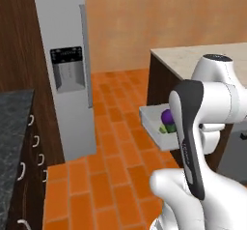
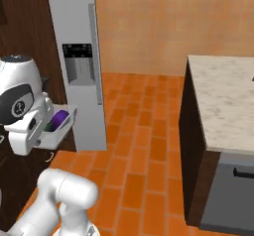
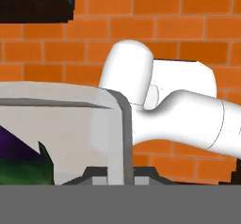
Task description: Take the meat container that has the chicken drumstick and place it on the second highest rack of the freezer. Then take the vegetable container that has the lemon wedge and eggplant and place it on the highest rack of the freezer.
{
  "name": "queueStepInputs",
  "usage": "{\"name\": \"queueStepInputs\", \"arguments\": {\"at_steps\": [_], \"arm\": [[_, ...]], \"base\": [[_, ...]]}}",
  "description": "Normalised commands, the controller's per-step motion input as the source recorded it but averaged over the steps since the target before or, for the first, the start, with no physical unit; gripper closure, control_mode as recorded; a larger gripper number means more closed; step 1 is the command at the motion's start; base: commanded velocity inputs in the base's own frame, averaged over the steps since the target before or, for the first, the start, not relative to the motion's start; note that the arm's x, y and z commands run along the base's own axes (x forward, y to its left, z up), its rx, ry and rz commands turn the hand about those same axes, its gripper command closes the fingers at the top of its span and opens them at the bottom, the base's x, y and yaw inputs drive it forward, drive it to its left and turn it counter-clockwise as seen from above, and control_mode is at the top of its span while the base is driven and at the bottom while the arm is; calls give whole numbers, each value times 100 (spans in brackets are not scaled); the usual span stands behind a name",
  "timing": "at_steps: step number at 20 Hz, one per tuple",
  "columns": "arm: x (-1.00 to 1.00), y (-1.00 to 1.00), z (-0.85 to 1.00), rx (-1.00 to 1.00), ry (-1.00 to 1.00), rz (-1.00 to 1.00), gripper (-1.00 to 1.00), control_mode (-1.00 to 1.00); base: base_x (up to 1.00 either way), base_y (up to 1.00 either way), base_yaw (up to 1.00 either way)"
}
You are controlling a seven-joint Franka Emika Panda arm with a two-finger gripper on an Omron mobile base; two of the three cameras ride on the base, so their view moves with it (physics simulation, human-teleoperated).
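My gripper (image 3: 117,175) is shut on the side wall of the vegetable container (image 3: 116,133), a pale grey tray held in the air above the orange tile floor. The purple eggplant (image 1: 167,116) lies in the vegetable container (image 1: 149,120), with a small yellow-green lemon wedge (image 1: 163,129) beside it. From the right, the eggplant (image 2: 60,117) shows in the tray (image 2: 55,135) by my white wrist. The silver-grey freezer (image 1: 62,40) stands to the left with its door shut, so both racks are hidden. The meat container and chicken drumstick are out of view.
The freezer's long bar handle (image 1: 87,55) runs down its right edge. A dark-sided island with a pale stone top (image 2: 223,91) stands to the right. Dark wooden cabinets (image 1: 19,31) and a dark speckled counter (image 1: 12,122) flank the freezer's left.
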Motion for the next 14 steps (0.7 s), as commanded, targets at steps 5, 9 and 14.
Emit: {"name": "queueStepInputs", "arguments": {"at_steps": [5,9,14], "arm": [[0,0,0,0,0,0,100,100],[0,0,0,0,0,0,100,100],[0,0,0,0,0,0,100,100]], "base": [[71,-10,-32],[99,-2,-2],[100,-16,0]]}}
